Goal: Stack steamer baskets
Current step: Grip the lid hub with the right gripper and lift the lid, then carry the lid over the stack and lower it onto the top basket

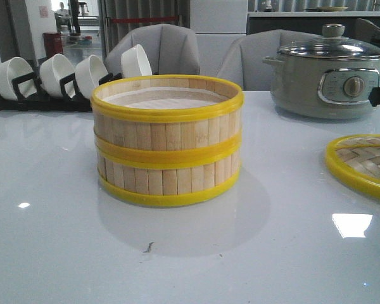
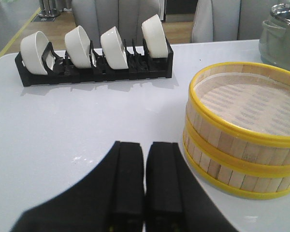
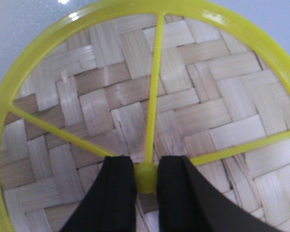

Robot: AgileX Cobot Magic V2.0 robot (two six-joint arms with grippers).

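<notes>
Two steamer baskets [image 1: 167, 140] of pale bamboo slats with yellow rims stand one on top of the other at the table's middle, also in the left wrist view [image 2: 241, 128]. White paper lines the upper one. My left gripper [image 2: 145, 159] hovers shut over bare table, apart from the stack and holding nothing. My right gripper [image 3: 146, 174] is shut on the yellow knob [image 3: 146, 177] of the flat woven lid [image 3: 135, 111]. That lid [image 1: 362, 166] lies at the right edge of the front view.
A grey-green electric pot [image 1: 329, 73] with a glass lid stands at the back right. A black rack [image 1: 41, 95] holding several white bowls [image 1: 57, 73] runs along the back left, seen too as the rack [image 2: 94, 72] in the left wrist view. Grey chairs stand behind the table.
</notes>
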